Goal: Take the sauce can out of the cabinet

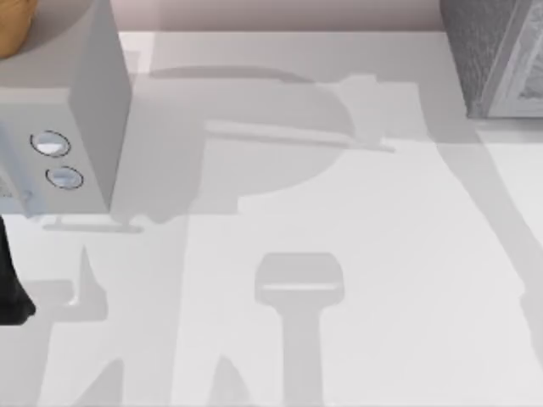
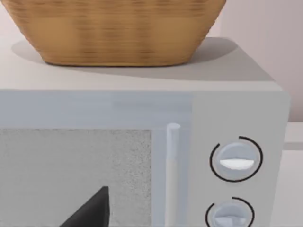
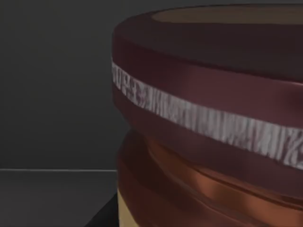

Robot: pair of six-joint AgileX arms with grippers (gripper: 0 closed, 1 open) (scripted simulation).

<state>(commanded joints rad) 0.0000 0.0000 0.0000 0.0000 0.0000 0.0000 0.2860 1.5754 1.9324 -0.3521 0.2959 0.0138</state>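
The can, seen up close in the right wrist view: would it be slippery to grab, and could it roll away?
The can looks rigid, with a glossy maroon-and-orange side, so the fingers might slip a little. Its ridged bands should help the grip. It stands upright on a dark floor, so it probably won't roll unless tipped onto its round side.

A: What is the sauce can (image 3: 208,118) like up close?

B: Glossy, with a soft sheen on its maroon band, a rough-textured whitish stripe and a shinier copper-orange band below it. The surfaces behind and under it are dark and matt.

A: And the cabinet (image 1: 496,51)?

B: Dark grey, speckled and grainy like stone, with a paler front panel.

A: The pale grey box (image 1: 81,110)?

B: Smooth and matt like painted plastic, its window (image 2: 71,175) finely grainy, its dials (image 2: 236,160) slightly shiny.

A: On top of it?

B: A basket (image 2: 118,30), tan and woven-looking.

A: The desk (image 1: 382,280)?

B: Plain white, smooth, matt.
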